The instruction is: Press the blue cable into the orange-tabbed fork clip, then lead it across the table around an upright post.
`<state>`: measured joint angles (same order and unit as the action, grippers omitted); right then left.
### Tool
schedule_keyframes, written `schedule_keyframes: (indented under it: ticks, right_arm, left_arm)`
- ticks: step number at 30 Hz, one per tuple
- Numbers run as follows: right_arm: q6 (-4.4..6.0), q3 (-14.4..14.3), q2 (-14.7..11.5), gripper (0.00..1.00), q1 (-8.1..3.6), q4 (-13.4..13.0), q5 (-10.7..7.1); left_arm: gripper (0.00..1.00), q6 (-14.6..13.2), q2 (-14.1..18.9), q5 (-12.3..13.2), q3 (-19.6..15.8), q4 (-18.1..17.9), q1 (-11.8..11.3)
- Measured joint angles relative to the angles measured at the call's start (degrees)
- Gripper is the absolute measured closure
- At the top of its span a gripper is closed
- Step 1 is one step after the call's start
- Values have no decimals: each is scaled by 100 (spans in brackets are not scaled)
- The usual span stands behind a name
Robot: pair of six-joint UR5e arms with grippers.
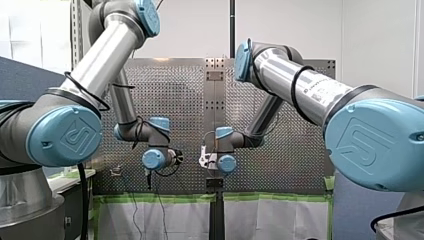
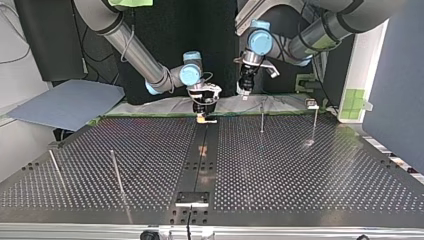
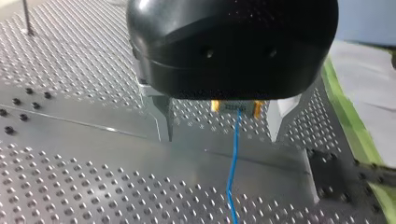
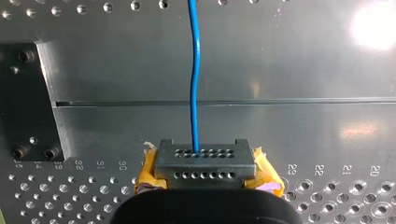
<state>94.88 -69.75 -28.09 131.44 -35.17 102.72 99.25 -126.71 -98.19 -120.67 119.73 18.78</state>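
Observation:
My right gripper [image 4: 205, 181] has its yellow pads [image 4: 270, 179] shut on a grey connector block [image 4: 205, 161] with rows of small holes. A thin blue cable [image 4: 194, 84] runs straight out of that block over the smooth centre plate [image 4: 289, 70]. In the top view my right gripper [image 2: 205, 116] stands low at the far middle of the table, and my left gripper [image 2: 244, 91] hangs just beside it, higher up. My left gripper [image 3: 220, 137] is open, its metal fingers [image 3: 163, 119] astride the blue cable [image 3: 234, 154] without touching it, with the block [image 3: 234, 108] ahead of them.
Thin upright posts stand at the top view's right [image 2: 261, 119] [image 2: 315, 124] and at its left [image 2: 116, 172] [image 2: 56, 169]. A small black plate [image 2: 192, 197] sits on the centre strip near the front edge. A faint orange patch [image 2: 203, 149] shows on that strip. A blue-grey sheet [image 2: 65, 102] lies off the table.

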Motion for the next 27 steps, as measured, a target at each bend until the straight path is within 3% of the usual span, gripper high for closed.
schedule_keyframes:
  ticks: [10, 27]
  right_arm:
    - [-10, 0, 0, 100, 6, 73, -13]
    - [-11, 0, 1, 100, -21, 71, -5]
  left_arm:
    - [0, -108, -472, -413, 455, 111, -53]
    - [0, -235, -607, -491, 1022, 356, -55]
